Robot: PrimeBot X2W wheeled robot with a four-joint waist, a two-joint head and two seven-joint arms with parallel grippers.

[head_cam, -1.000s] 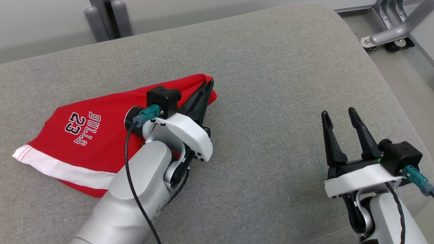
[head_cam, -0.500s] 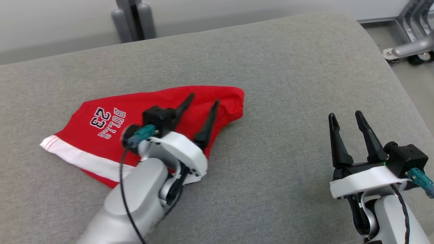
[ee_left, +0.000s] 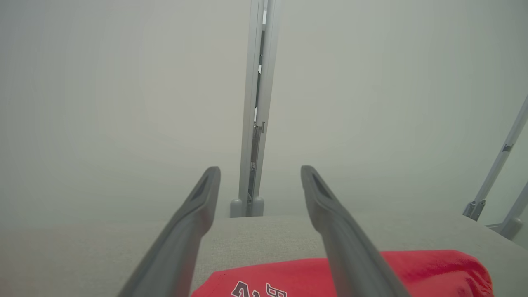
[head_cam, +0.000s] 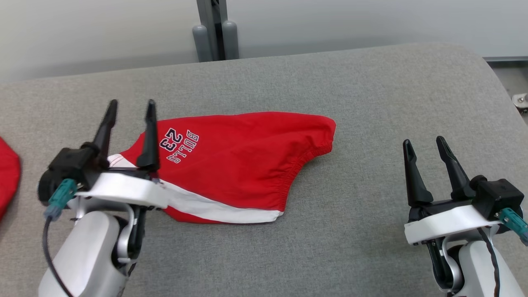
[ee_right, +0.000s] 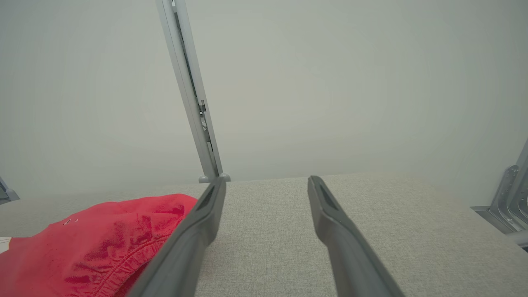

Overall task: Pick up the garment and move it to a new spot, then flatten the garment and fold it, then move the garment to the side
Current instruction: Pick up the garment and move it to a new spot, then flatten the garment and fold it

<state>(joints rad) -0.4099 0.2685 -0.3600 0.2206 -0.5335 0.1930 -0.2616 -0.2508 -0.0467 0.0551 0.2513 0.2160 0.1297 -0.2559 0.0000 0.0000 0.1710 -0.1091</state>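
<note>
Garment (head_cam: pixel 239 165): red, lying flat on grey cushion (head_cam: pixel 371 90).
Left gripper (head_cam: pixel 131 102): fingers apart, empty, over the left end of the red cloth.
Right gripper (head_cam: pixel 424 140): fingers apart, empty, well right.

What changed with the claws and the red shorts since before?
The left claw let go of the red shorts and pulled back toward their printed end, open now. The right claw stayed open and apart from them; the shorts still lie on the grey cushion.
</note>
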